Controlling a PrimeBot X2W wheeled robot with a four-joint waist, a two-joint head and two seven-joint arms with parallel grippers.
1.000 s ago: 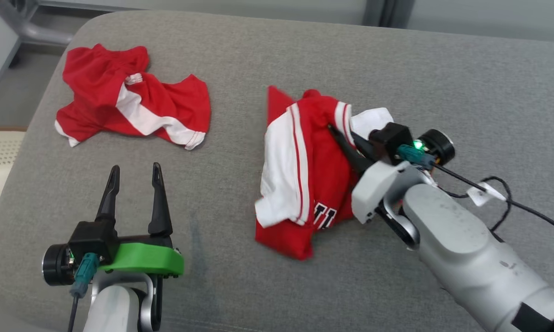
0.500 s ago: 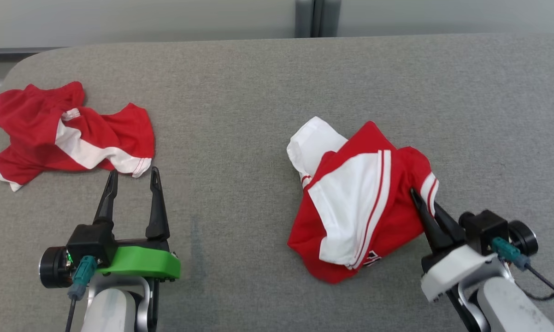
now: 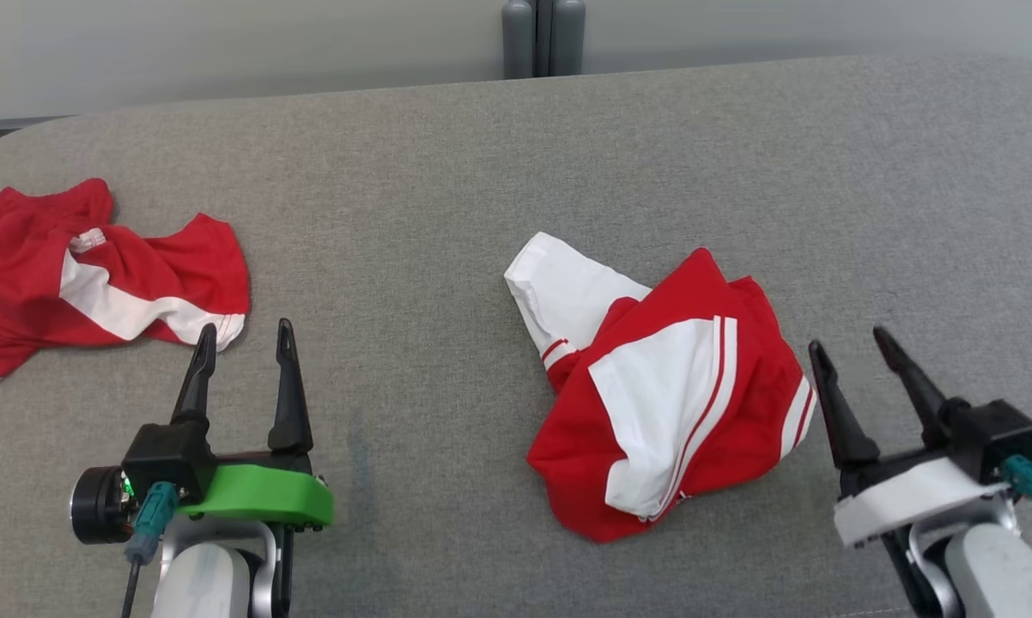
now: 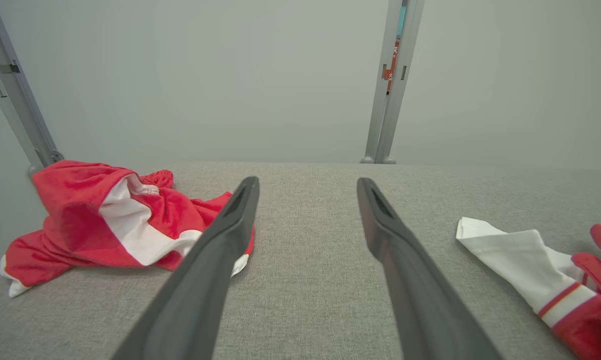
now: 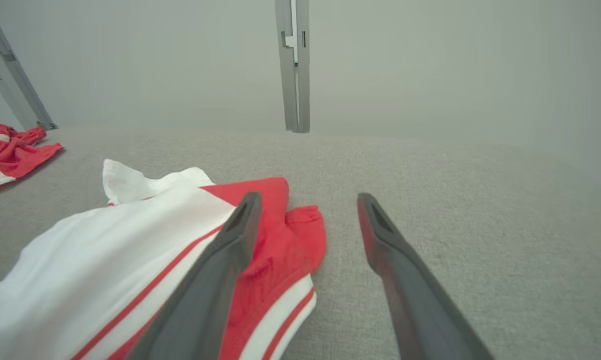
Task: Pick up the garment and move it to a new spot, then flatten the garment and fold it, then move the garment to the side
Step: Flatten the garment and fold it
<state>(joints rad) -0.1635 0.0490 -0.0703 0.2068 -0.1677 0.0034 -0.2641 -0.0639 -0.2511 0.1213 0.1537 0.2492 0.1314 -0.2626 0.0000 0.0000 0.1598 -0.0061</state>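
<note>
Where it lies on the grey fabric-covered surface (image 3: 447, 154), the crumpled red-and-white jersey garment (image 3: 662, 403) is found right of centre, one white sleeve thrown out rear-left.

Right gripper (image 3: 848, 341): fingers spread, empty, set just beside the garment's right edge.

Left gripper (image 3: 246, 329): fingers spread, empty, well apart from it.

Second crumpled red-and-white garment (image 3: 95, 275): far left, near the left fingertips.

Grey metal post (image 3: 542, 34): behind the surface.

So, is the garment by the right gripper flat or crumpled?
Crumpled: the garment lies bunched, layers overlapping, a white sleeve sticking out. The right gripper is open beside it.
</note>
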